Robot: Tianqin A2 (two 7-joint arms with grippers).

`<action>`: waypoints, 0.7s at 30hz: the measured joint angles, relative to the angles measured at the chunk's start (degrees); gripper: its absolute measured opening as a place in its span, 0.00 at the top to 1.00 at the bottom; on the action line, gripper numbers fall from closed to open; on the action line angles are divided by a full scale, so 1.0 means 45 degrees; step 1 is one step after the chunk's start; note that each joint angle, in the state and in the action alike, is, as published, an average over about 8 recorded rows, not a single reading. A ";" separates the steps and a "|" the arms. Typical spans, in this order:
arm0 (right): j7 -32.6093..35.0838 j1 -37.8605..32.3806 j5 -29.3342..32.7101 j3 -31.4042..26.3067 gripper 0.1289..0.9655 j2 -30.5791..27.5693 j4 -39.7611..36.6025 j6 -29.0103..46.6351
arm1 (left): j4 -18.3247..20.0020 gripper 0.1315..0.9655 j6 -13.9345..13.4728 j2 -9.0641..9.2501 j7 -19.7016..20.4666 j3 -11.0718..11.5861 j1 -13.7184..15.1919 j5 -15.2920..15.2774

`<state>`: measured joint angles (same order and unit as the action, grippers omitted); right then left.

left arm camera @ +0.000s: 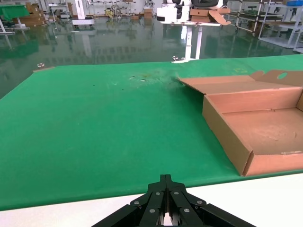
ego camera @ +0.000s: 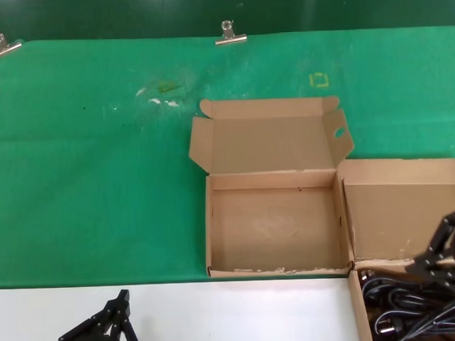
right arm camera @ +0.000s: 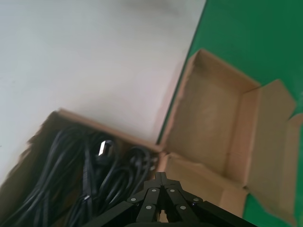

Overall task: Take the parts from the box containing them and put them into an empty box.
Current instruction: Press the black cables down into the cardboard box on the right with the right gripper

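Cords (ego camera: 412, 314) all sit in the full box (ego camera: 357, 304) at near right, right gripper (right arm camera: 162, 178) hovering over them pinched closed on nothing, so looks like pre-grab: it needs to open, drop, then carry left to the empty box (ego camera: 210, 238), while left gripper (left arm camera: 165, 181) sits closed near-left.

Even overhead light is filling the scene, casting only soft shadows inside the empty box (ego camera: 274, 229). Beyond the left gripper (left arm camera: 165, 182), the glossy floor (left arm camera: 118, 42) is mirroring bright glare. Around the right gripper (right arm camera: 161, 179), motion blur is smearing the parts (right arm camera: 90, 179).
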<state>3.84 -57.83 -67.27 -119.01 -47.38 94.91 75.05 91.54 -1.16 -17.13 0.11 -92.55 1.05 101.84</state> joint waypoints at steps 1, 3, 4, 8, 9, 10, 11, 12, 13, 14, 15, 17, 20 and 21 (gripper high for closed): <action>-0.0048 -0.0006 0.0064 -0.0036 0.97 -0.0033 0.0034 0.0088 | 0.0000 0.98 0.0000 0.0000 0.0000 0.0000 0.0000 0.0000; -0.0119 0.0054 0.0164 -0.0095 0.97 -0.0120 0.0085 0.0227 | 0.0000 0.98 0.0000 0.0000 0.0000 0.0000 0.0000 0.0000; -0.0146 0.0111 0.0201 -0.0117 0.97 -0.0168 0.0108 0.0280 | 0.0000 0.98 0.0000 0.0000 0.0000 0.0000 0.0000 0.0000; -0.0236 0.0434 0.0294 -0.0171 0.97 -0.0352 0.0201 0.0406 | 0.0000 0.98 0.0000 0.0000 0.0000 0.0000 0.0000 0.0000; -0.0256 0.0522 0.0311 -0.0178 0.97 -0.0388 0.0220 0.0419 | 0.0000 0.98 0.0000 0.0000 0.0000 0.0000 0.0000 0.0000; -0.0274 0.0613 0.0330 -0.0186 0.97 -0.0420 0.0236 0.0425 | 0.0000 0.98 0.0000 0.0000 0.0000 0.0000 0.0000 0.0000; -0.0289 0.0701 0.0350 -0.0192 0.98 -0.0446 0.0245 0.0423 | 0.0000 0.98 0.0000 0.0000 0.0000 0.0000 0.0000 0.0000; -0.0300 0.0791 0.0371 -0.0199 0.98 -0.0465 0.0245 0.0413 | 0.0000 0.98 0.0000 0.0000 0.0000 0.0000 0.0000 0.0000; -0.0305 0.0881 0.0395 -0.0206 0.98 -0.0480 0.0236 0.0393 | 0.0000 0.98 0.0000 0.0000 0.0000 0.0000 0.0000 0.0000; -0.0303 0.0967 0.0422 -0.0213 0.98 -0.0489 0.0220 0.0367 | 0.0000 0.98 0.0000 0.0000 0.0000 0.0000 0.0000 0.0000; -0.0290 0.1047 0.0450 -0.0221 0.98 -0.0494 0.0193 0.0335 | 0.0000 0.98 0.0000 0.0000 0.0000 0.0000 0.0000 0.0000; -0.0239 0.1204 0.0513 -0.0239 0.99 -0.0495 0.0116 0.0255 | 0.0000 0.98 0.0000 0.0000 0.0000 0.0000 0.0000 0.0000; -0.0132 0.1400 0.0589 -0.0264 0.98 -0.0478 -0.0023 0.0133 | 0.0000 0.98 0.0000 0.0000 0.0000 0.0000 0.0000 0.0000; -0.0098 0.1453 0.0608 -0.0271 0.97 -0.0468 -0.0068 0.0099 | 0.0000 0.98 0.0000 0.0000 0.0000 0.0000 0.0000 0.0000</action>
<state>3.40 -51.29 -64.53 -120.23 -49.48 94.61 75.50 91.54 -1.16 -17.13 0.11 -92.55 1.05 101.84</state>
